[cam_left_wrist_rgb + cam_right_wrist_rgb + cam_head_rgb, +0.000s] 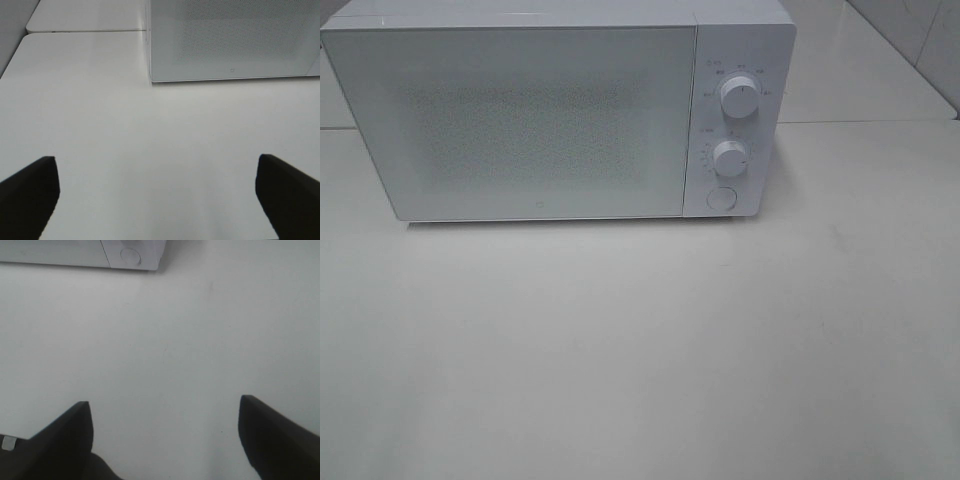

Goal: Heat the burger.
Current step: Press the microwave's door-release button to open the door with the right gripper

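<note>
A white microwave stands with its door shut on the pale desk, an upper dial, a lower dial and a round button on its panel. In front of the microwave, the left pincer and the right pincer both gape wide above the desk, gripping nothing. The burger shows in no view; its whereabouts cannot be told.

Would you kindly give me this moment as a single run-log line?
microwave: door shut | burger: not in view | left gripper: jaws open, empty | right gripper: jaws open, empty
</note>
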{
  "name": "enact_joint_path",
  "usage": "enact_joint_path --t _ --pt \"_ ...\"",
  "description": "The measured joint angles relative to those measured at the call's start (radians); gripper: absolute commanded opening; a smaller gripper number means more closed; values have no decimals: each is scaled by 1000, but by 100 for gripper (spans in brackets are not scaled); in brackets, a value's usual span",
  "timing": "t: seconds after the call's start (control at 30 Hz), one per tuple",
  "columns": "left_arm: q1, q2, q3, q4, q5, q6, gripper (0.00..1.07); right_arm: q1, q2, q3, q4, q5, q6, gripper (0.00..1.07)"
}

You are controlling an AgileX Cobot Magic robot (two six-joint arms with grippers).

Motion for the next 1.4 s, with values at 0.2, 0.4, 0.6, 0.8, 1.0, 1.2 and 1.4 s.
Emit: enact_joint_path --t 0.2,0.4,0.6,0.8,1.0,1.2,1.4 --pt "0 0 0 0 0 0 100 -46 -163 32 0 53 0 76" --pt "0 0 0 0 0 0 100 -91 -252 38 0 66 0 76" --pt "0 0 0 0 0 0 100 -155 -356 39 0 76 -8 76" --pt "0 0 0 0 0 0 100 -160 -356 40 1 78 -10 76" --pt "0 0 0 1 0 0 100 -160 -356 40 1 78 -10 76" --pt "0 0 0 1 0 0 100 -160 -356 40 1 75 -10 76" --pt "0 0 0 1 0 0 100 -160 -341 16 1 -14 -10 76"
